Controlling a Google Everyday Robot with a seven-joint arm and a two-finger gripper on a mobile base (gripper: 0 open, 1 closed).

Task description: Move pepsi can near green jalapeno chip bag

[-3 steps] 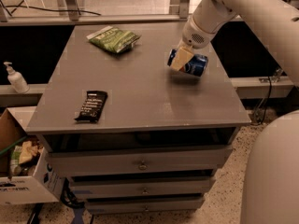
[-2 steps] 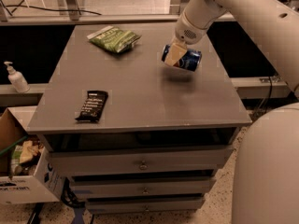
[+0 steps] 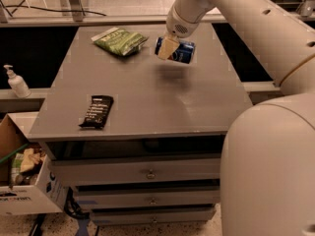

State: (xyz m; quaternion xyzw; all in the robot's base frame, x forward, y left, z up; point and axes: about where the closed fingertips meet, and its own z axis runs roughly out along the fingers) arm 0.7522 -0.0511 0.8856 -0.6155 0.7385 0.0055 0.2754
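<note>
The gripper [image 3: 167, 48] is pinched on the pepsi can [image 3: 183, 52], one tan finger pad lying across the can's body. The can is tipped on its side, its long axis roughly level. It hangs above the grey table [image 3: 147, 107] rather than resting on it, judging by the soft shadow directly under the gripper.

The green jalapeno chip bag [image 3: 119, 40] lies flat just to the left of the gripper in the view, close but apart. A black wrapped bar [image 3: 97, 111] sits well away from the gripper, toward the table's near edge.

The can is likely light, stiff but thin-walled and smooth — it could slip or dent. The best grip is across the middle of the body, not the rims; held sideways, it may roll once released.
</note>
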